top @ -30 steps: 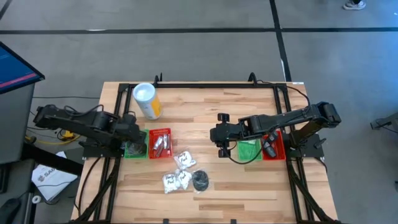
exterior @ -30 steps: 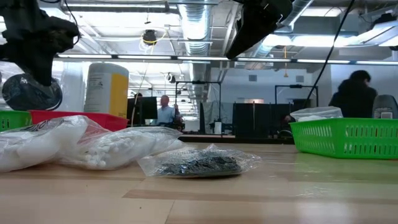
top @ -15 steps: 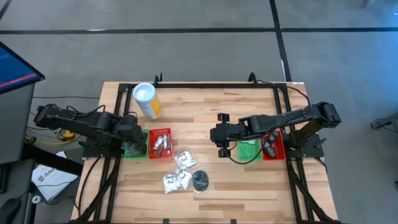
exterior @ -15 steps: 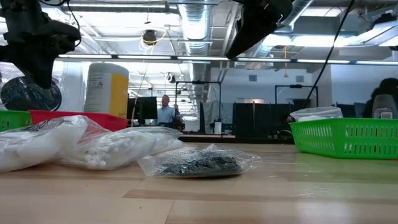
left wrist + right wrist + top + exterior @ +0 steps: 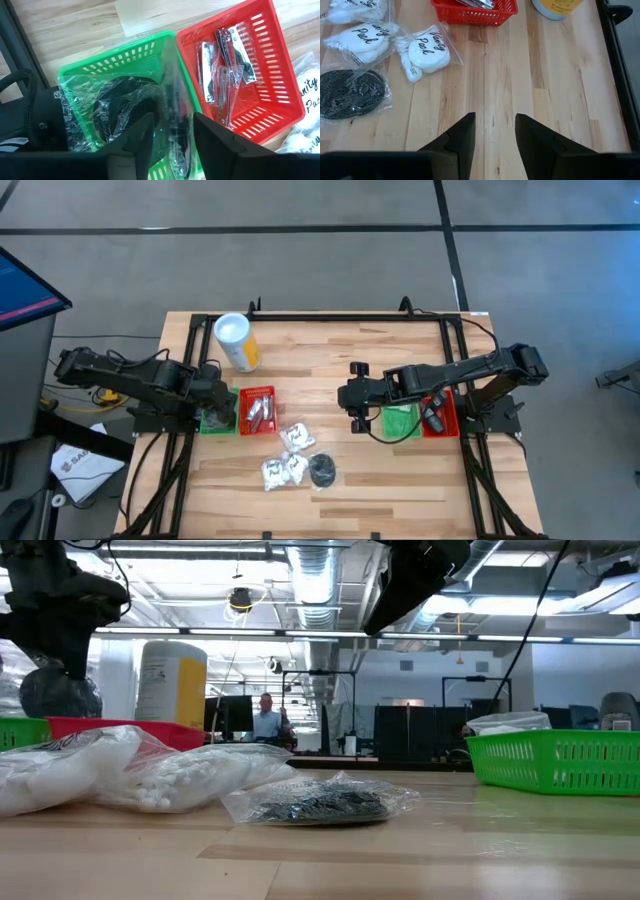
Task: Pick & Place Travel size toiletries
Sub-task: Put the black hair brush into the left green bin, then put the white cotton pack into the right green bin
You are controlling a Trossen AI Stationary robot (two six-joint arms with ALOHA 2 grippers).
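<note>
Left wrist view's showing your left gripper (image 5: 170,132) hanging fingers apart over the green basket (image 5: 110,65), bagged black toiletries (image 5: 120,107) sitting inside, while your right gripper (image 5: 494,131) is hovering part-open over the worktop (image 5: 560,90).

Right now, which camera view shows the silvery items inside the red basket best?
The left wrist view: the bagged silvery items lie in plain sight in the red basket. The high view shows them small, the right wrist view only a sliver; the low view hides them behind the wall.

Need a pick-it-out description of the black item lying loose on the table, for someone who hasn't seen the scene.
Start at the red basket on the table's left half. Just right of it lies a cluster of clear bags: the white vanity packs. The dark-filled bag at the cluster's right end is the only black one.
</note>
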